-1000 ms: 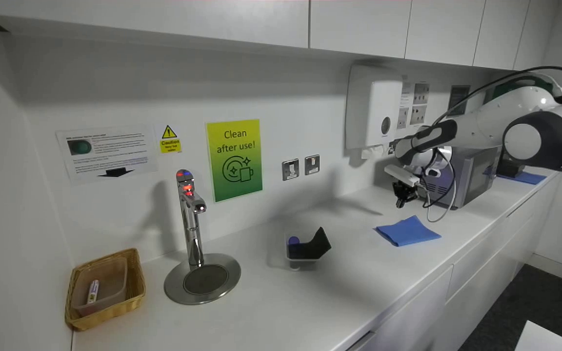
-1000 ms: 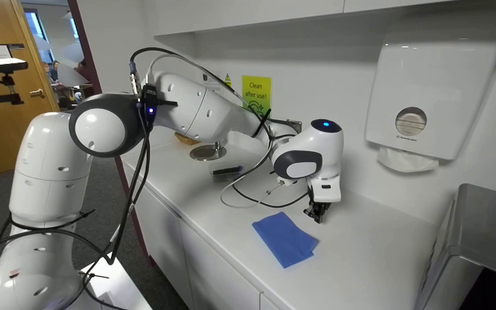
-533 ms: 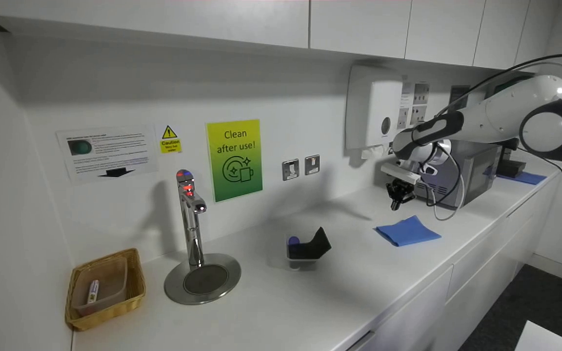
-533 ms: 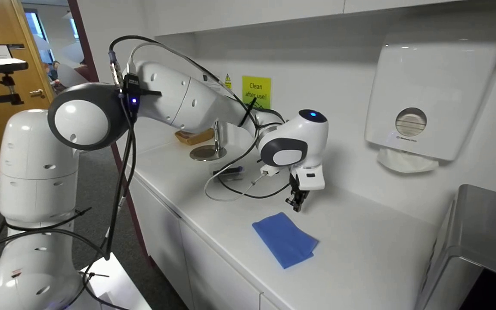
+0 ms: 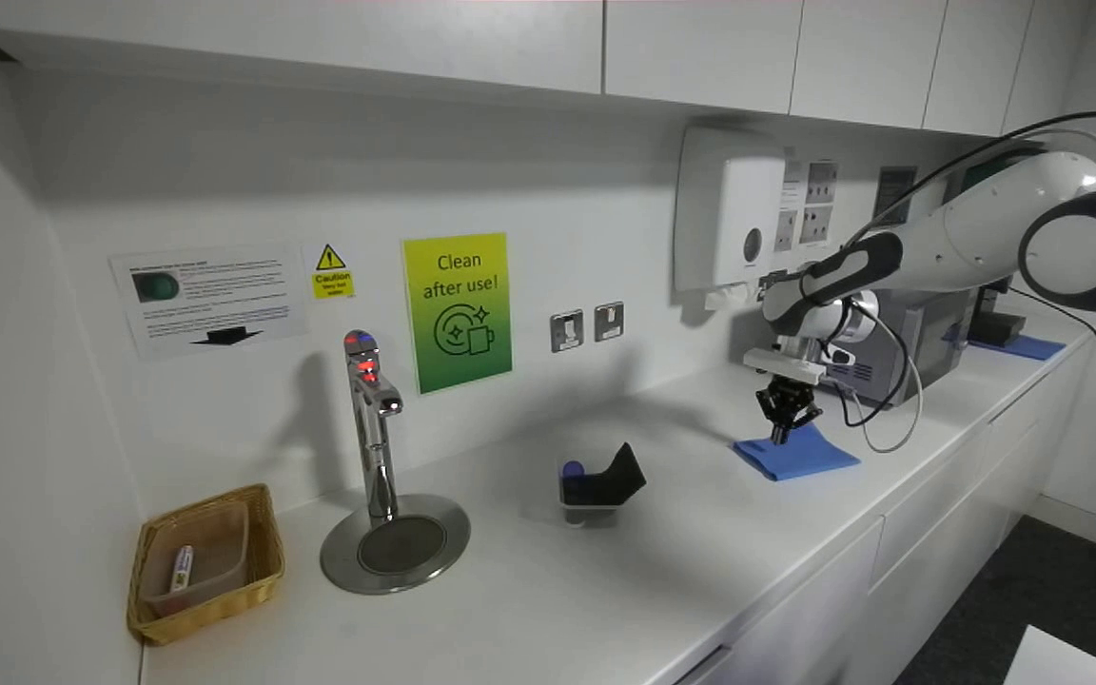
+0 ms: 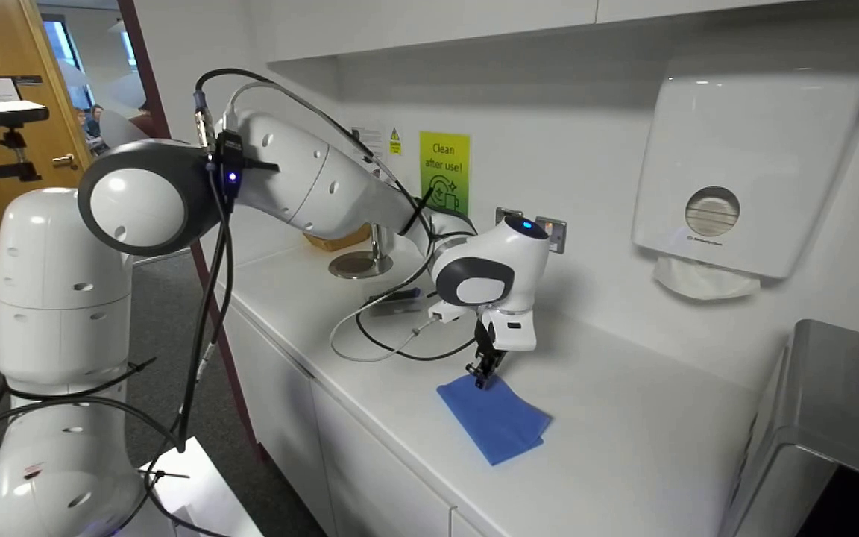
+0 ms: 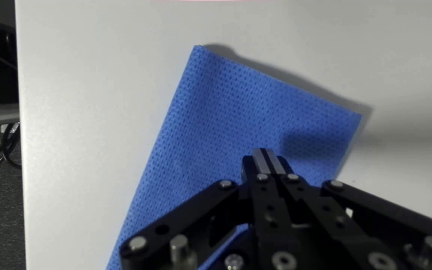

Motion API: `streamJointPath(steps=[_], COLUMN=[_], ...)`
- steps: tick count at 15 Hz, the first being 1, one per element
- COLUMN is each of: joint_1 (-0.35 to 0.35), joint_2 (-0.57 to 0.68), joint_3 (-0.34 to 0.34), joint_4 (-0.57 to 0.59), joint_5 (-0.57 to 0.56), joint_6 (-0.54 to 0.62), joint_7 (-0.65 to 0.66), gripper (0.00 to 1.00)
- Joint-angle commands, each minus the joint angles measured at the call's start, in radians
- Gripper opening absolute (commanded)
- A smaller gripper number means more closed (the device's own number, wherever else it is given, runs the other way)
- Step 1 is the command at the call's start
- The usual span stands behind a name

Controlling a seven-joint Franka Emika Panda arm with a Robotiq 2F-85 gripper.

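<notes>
A: Report on the gripper.
B: Stands with jaws together, per wrist view, above the blue cloth. Read the weave there only.
A: Locate the cloth.
B: Lies on the white counter, beneath the gripper in both exterior views.
A: Identify single-view items.
B: See the clear tub inside the wicker basket and the blue sheet beyond the microwave in an exterior view alone.

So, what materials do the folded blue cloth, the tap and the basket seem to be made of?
Folded blue cloth: probably nonwoven fabric, matte, dotted with small dimples. Tap: likely chromed metal, polished, with mirror-like highlights. Basket: wicker or an imitation, with a ridged, woven surface.
</notes>
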Motion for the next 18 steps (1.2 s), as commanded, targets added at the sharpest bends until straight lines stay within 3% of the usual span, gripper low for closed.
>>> streamJointPath(steps=[1, 18], joint_1=[0.006, 0.018], joint_2=[-0.021, 0.088], joint_3=[-0.016, -0.051], joint_4=[-0.032, 0.023], joint_5=[-0.024, -0.140], joint_6=[-0.027, 0.061], joint_7=[0.002, 0.127], gripper=[0.00, 0.00])
